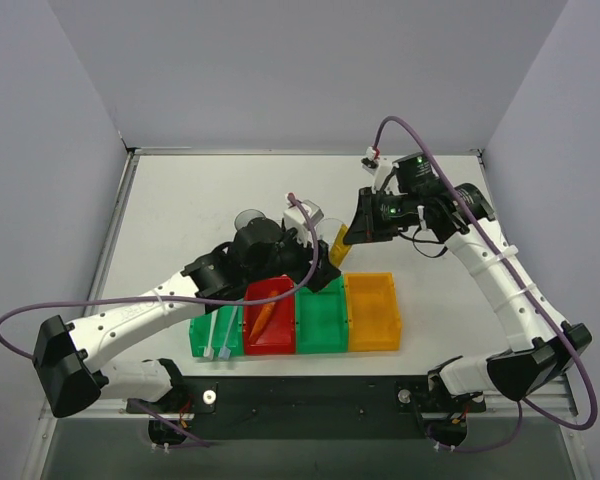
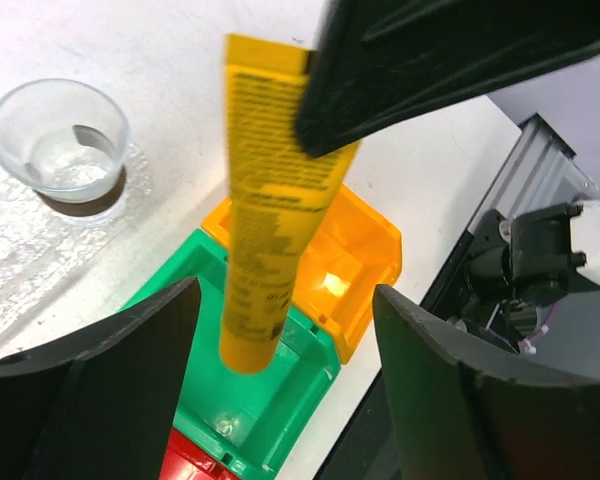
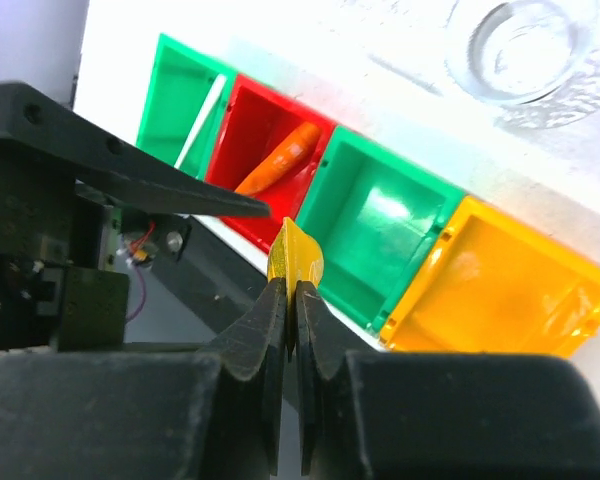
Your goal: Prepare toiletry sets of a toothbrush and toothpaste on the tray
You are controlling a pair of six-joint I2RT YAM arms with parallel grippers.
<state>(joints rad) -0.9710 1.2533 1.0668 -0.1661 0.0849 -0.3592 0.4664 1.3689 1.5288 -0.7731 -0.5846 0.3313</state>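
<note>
Near edge: four open plastic bins in a row, walls touching. The green bin [image 1: 198,335] holds a pair of slim pale toothbrushes [image 1: 212,338] and the red bin [image 1: 280,335] holds an orange toy carrot [image 1: 263,317]; then a second green bin [image 1: 322,318] and an orange bin [image 1: 373,315].

In the air by the far rims of those last two: yellow-orange tapered plastic tube [image 2: 265,230], narrow end down, right jaws pinched tight on its crimped end. Left jaws spread wide either side of it, not touching.

Beyond: bumpy transparent tray [image 2: 20,240] on the white tabletop [image 1: 200,190], carrying a clear round cup [image 2: 58,140]. Grey walls [image 1: 300,70] bound the tabletop left, far and right.

Place: robot lab test cell
Signs: bare grey walls [image 1: 280,60], white table [image 1: 210,190], two bolted arms [image 1: 130,315]
</note>
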